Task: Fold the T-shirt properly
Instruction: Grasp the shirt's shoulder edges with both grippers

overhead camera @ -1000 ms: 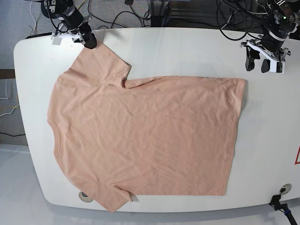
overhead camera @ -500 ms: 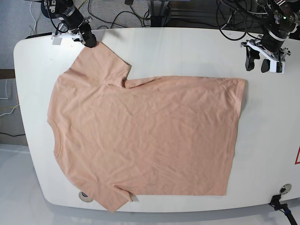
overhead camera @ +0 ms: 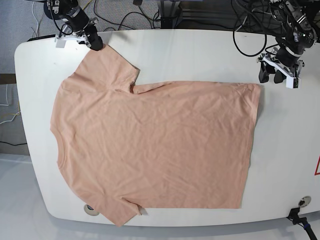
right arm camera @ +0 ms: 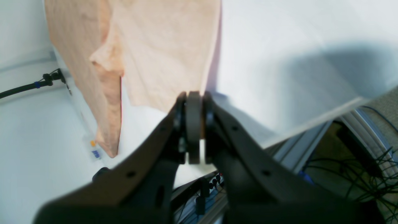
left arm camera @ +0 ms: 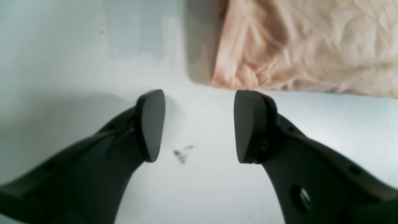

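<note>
The peach T-shirt (overhead camera: 155, 145) lies spread flat on the white table (overhead camera: 200, 55), neck to the left and hem to the right; no smiley print shows. My right gripper (overhead camera: 96, 44) at the back left is shut on the tip of the far sleeve (overhead camera: 107, 65). In the right wrist view its jaws (right arm camera: 194, 124) meet at the cloth's edge (right arm camera: 155, 46). My left gripper (overhead camera: 276, 75) is open just behind the far hem corner (overhead camera: 257, 90), apart from it. In the left wrist view the fingers (left arm camera: 150, 124) straddle bare table (left arm camera: 199, 124), with the corner (left arm camera: 295, 46) just ahead.
Cables hang behind the table's back edge (overhead camera: 165, 15). Round grommets sit at the front left (overhead camera: 90, 209) and front right (overhead camera: 303, 201). A red mark (overhead camera: 317, 167) is at the right edge. The near sleeve (overhead camera: 120, 212) overhangs the front edge.
My left gripper has moved a little toward the shirt's far hem corner and turned. My right gripper and the shirt have not moved.
</note>
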